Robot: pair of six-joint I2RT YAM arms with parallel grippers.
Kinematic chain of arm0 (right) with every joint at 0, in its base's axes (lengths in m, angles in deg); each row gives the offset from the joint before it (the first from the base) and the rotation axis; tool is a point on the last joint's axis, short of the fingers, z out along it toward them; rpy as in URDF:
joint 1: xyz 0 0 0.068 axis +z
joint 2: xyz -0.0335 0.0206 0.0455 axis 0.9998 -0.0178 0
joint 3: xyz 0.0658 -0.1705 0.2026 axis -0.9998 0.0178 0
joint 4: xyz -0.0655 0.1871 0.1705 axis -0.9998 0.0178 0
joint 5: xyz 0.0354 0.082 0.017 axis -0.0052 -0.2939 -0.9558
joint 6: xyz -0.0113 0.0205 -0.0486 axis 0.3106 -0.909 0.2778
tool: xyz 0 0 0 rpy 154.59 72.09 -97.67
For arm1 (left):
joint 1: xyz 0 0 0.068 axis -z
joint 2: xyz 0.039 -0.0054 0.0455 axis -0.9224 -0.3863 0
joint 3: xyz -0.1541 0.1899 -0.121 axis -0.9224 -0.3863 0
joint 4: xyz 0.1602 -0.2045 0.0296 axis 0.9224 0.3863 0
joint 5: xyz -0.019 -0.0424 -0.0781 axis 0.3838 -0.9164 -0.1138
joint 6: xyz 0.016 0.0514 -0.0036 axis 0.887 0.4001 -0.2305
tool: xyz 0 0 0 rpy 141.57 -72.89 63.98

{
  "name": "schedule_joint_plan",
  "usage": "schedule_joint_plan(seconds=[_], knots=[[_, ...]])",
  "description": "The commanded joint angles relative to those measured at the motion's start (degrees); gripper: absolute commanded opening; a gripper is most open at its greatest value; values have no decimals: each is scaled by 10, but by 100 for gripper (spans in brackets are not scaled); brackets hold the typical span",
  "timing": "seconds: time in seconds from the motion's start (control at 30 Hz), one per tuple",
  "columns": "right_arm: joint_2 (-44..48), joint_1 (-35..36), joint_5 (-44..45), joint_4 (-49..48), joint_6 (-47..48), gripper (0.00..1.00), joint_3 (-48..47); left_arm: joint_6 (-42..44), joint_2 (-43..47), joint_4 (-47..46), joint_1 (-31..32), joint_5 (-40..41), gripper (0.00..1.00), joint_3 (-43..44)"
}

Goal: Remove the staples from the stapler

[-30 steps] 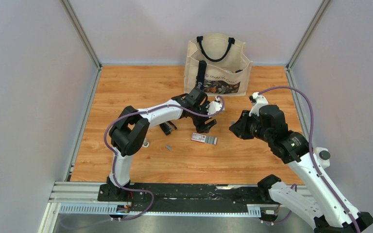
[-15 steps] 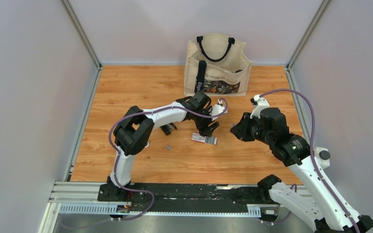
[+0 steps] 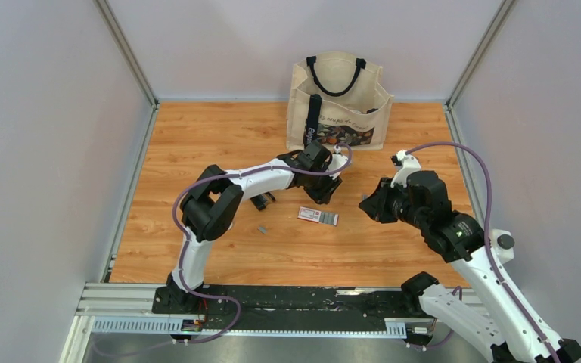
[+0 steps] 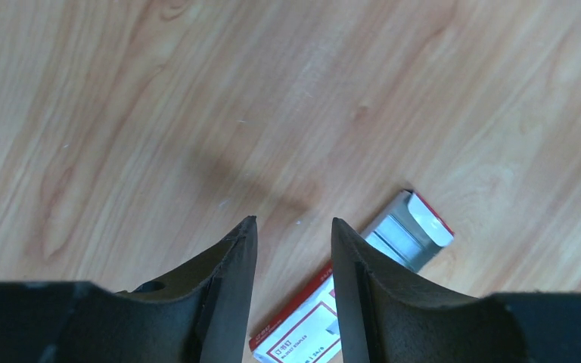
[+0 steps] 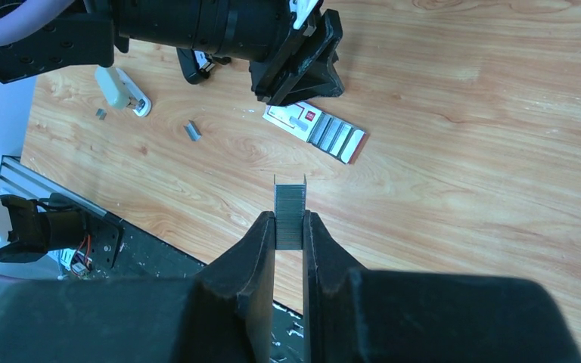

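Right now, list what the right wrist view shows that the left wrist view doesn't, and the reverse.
Only the right wrist view: the right gripper shut on a strip of staples, a loose staple piece lying on the wood, and the left arm seen from outside. Only the left wrist view: the gap in the left gripper, its fingers apart with nothing between them. Both: the red-and-white box, open at one end with silvery rows showing, and the wooden table.

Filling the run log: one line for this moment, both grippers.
left gripper: open, empty, over staple box | right gripper: shut on staples, held above table
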Motion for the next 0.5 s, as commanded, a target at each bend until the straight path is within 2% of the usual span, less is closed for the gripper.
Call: schedule_joint_plan(seconds=[0.0, 0.47], knots=[[14, -2, -5, -6, -4, 6, -5, -50, -6, -25, 16, 87, 49, -3], [22, -2, -10, -4, -1, 8, -15, -56, -4, -25, 43, 153, 51, -25]])
